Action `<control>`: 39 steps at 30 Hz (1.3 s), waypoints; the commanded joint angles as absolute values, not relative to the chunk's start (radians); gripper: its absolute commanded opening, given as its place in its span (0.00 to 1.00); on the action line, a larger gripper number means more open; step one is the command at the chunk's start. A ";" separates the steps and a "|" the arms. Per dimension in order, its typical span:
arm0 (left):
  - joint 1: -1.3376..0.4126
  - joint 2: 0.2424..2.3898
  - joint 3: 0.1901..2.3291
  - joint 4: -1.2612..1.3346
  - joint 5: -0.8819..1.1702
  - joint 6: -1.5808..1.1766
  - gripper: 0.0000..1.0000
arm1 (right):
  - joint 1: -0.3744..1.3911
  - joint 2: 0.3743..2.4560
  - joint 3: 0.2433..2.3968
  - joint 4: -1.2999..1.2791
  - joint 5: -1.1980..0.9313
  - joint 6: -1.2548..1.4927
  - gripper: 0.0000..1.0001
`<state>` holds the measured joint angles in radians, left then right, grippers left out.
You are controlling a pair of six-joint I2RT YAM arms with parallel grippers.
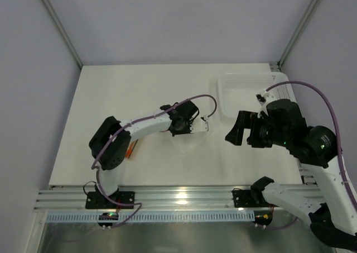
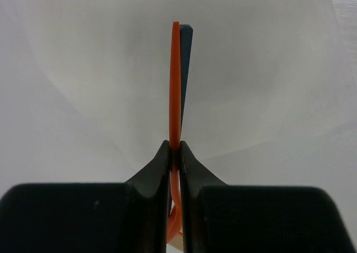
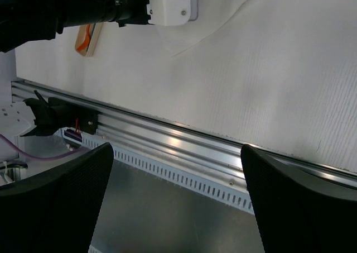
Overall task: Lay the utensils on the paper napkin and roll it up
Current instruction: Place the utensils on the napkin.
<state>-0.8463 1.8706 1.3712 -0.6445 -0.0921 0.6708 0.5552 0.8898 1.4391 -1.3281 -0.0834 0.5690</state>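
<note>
My left gripper (image 2: 174,147) is shut on a thin orange utensil (image 2: 175,85) seen edge-on, with a dark stick (image 2: 186,68) pressed against it. Both point out over the white paper napkin (image 2: 251,68), which lies flat on the table. In the top view the left gripper (image 1: 201,129) hovers over the napkin (image 1: 187,142) at the table's middle. Another orange utensil (image 1: 129,150) lies by the left arm's elbow; the right wrist view shows it (image 3: 82,38) beside a beige piece (image 3: 93,39). My right gripper (image 1: 239,128) is open, empty and raised to the right of the napkin.
A white perforated basket (image 1: 245,94) stands at the back right, behind the right gripper. The metal rail (image 3: 184,147) runs along the table's near edge, under the right gripper (image 3: 178,203). Grey walls enclose the table on the left, back and right.
</note>
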 commanded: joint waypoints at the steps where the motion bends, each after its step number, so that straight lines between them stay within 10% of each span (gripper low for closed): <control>1: -0.847 1.914 1.443 -0.618 -0.074 0.736 0.00 | 0.561 0.870 1.479 -1.370 -0.061 0.604 0.99; 39: -0.873 2.098 1.595 -0.617 -0.117 0.773 0.00 | 0.560 0.828 1.454 -1.365 -0.028 0.692 1.00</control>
